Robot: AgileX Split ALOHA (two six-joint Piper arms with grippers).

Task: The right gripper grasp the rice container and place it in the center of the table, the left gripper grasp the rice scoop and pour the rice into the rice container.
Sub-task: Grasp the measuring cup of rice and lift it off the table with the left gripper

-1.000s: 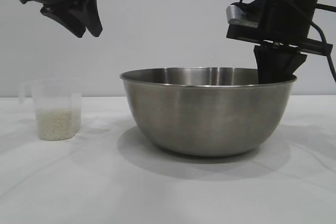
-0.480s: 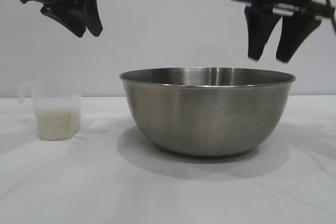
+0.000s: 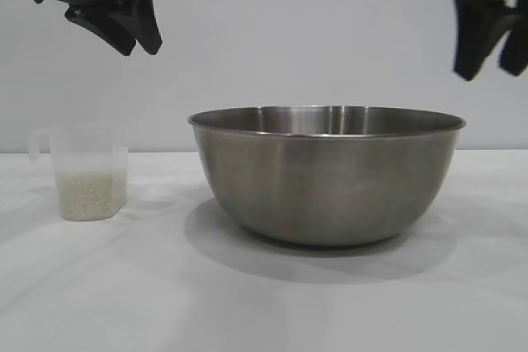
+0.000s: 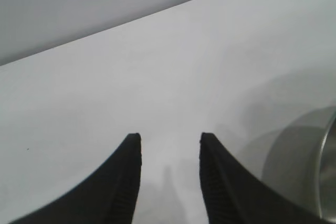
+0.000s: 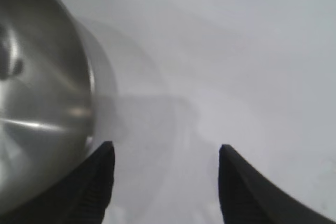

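We judge the bowl (image 3: 327, 175) placed and the scoop's turn due. Nearest the left gripper (image 3: 139, 39) is the scoop (image 3: 82, 172): it stands upright on the table (image 3: 264, 302), below that gripper and slightly outward, handle turned away from the bowl, rice (image 3: 89, 194) in its lower part. The left jaws are parted, holding nothing. Farther off, the right gripper (image 3: 493, 55) hangs spread and empty, above and outward of the bowl's rim.
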